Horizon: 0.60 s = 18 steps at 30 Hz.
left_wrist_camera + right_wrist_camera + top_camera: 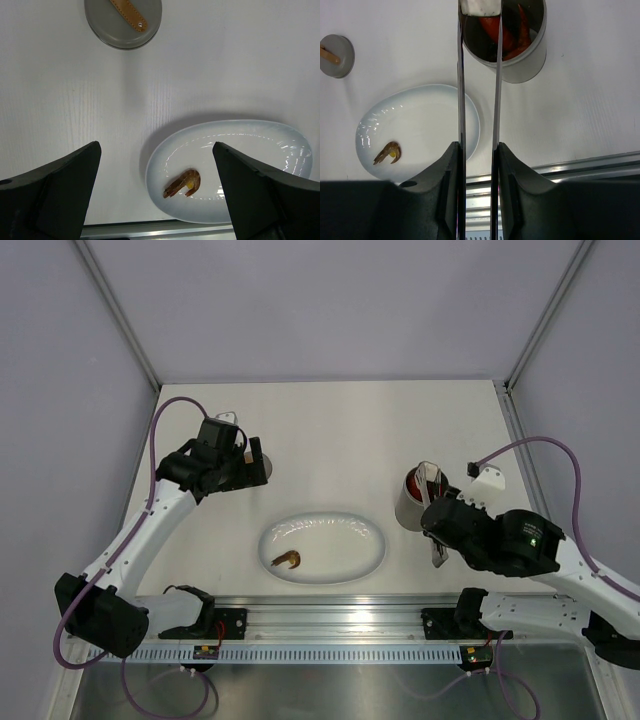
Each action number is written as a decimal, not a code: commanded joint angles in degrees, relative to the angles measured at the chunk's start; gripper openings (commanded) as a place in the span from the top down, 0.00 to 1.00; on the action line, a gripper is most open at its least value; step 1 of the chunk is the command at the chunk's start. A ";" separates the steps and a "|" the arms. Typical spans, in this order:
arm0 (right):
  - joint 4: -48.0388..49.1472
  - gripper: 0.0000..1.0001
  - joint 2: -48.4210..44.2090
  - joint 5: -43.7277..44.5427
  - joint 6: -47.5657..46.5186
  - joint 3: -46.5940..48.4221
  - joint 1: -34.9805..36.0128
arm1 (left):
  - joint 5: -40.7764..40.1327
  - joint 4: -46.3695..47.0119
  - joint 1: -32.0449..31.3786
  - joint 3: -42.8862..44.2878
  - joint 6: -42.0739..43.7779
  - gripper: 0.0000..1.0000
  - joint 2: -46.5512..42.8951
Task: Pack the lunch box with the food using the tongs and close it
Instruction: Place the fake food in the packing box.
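White tabletop [330,430], grey walls. The right end effector [477,150] is clamped on the tongs [460,100], which pinch a white square [479,6] right over the open lunch box [530,65]. I'd centre it over the mouth, then ease off gently. The left end effector [155,150] hangs wide apart near the lid [107,30], and there's one shrimp [184,182] on the plate [240,135].

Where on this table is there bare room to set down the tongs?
The far half of the table, behind the white oval plate, is bare. So is the strip between plate and lid. It is crowded around the lunch box, where the right gripper holds the tongs.
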 commanded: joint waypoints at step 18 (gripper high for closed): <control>-15.72 0.46 -1.39 0.76 1.96 -0.30 -1.02 | 1.03 2.21 0.23 0.71 0.61 0.01 -0.59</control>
